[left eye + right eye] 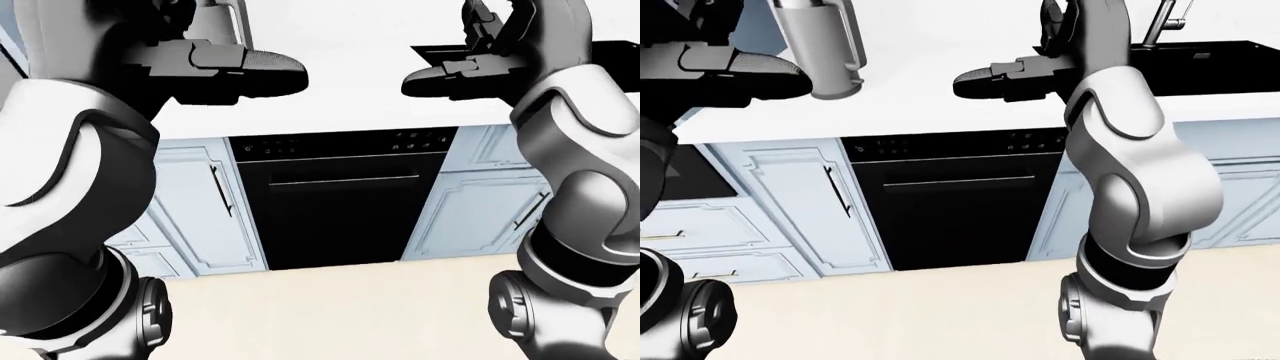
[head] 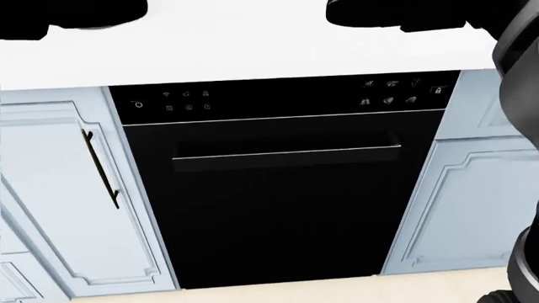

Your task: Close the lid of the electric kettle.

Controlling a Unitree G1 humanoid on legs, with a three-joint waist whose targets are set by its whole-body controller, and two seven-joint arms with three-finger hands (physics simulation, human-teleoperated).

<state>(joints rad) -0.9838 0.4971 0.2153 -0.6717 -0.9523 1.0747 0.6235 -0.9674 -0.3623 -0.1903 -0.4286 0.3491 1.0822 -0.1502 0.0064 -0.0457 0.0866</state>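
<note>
Nearest the cameras, the robot's two arms fill the sides of the eye views: the left forearm (image 1: 70, 195) on the left, the right forearm (image 1: 1140, 172) rising on the right. Under them lies a cream floor (image 1: 920, 315).

Take the black dishwasher (image 2: 278, 196) as landmark. It sits under the white counter (image 2: 253, 57), with a horizontal bar handle (image 2: 286, 153) across its door and a strip of small control icons (image 2: 185, 101) along its top. Left of the dishwasher is a pale blue cabinet door (image 2: 50, 189) with a thin dark vertical handle (image 2: 99, 167); right of it is another pale blue cabinet door (image 2: 472, 202).

Above the dishwasher, over the counter, both hands are raised. The left hand (image 1: 225, 64) hangs above the dishwasher's upper left corner, the right hand (image 1: 470, 71) above its upper right; each shows as a dark shape with fingers stretched flat, clasping nothing.

Above and left of the dishwasher in the right-eye view, a grey cylindrical body (image 1: 825, 45) stands on the counter, just beside the left hand; it appears to be the electric kettle, but its top is cut off by the picture's edge, so the lid cannot be seen. Farther, above and right of the dishwasher, a black sink (image 1: 1210, 71) is set in the counter with a faucet (image 1: 1165, 22) behind it.
</note>
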